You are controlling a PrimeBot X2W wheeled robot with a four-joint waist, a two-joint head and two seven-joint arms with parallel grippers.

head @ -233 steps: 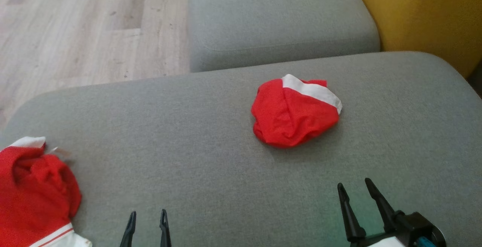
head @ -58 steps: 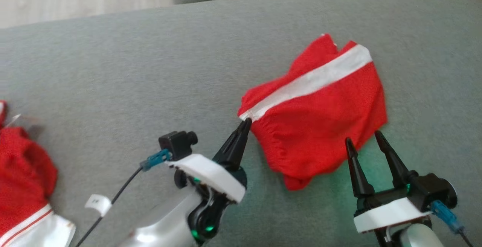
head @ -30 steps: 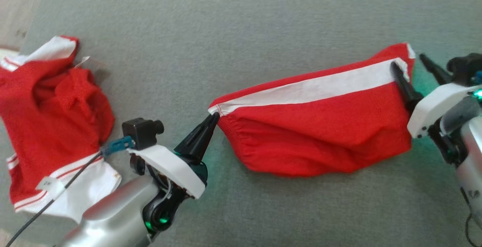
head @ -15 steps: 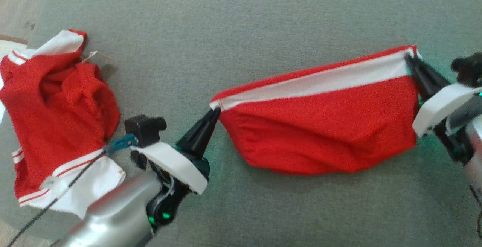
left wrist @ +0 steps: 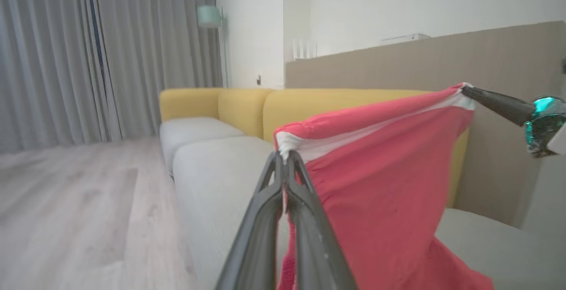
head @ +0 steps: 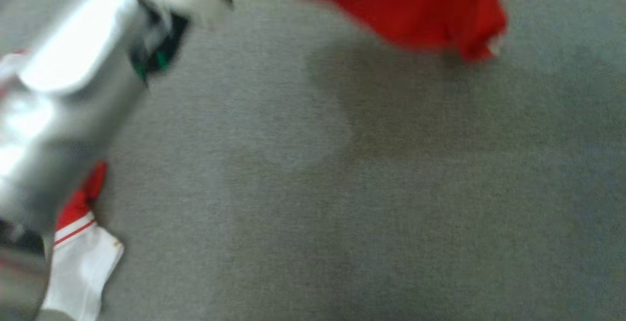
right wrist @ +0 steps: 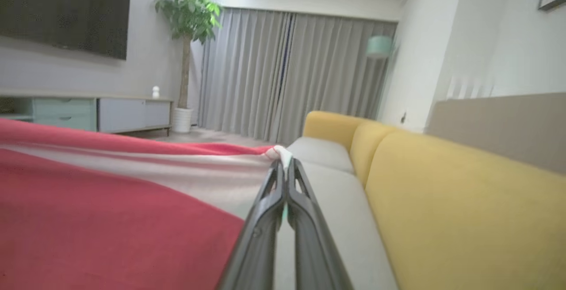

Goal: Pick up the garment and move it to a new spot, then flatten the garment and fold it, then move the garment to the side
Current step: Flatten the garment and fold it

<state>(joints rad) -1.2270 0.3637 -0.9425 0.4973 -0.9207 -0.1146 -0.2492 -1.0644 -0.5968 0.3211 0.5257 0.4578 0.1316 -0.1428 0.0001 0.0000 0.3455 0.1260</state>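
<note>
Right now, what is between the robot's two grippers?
The red garment: its white waistband stretches from the left gripper to the right gripper, both shut on it. The left wrist view shows this.

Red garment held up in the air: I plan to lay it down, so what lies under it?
Under the red garment the head view shows grey sofa cushion bearing its shadow. In the left wrist view, the hanging cloth covers part of that cushion.

both grippers, left gripper (left wrist: 285, 159) and right gripper (left wrist: 468, 91), pinch the red garment (left wrist: 380, 192) taut above the sofa (left wrist: 212, 179).
</note>
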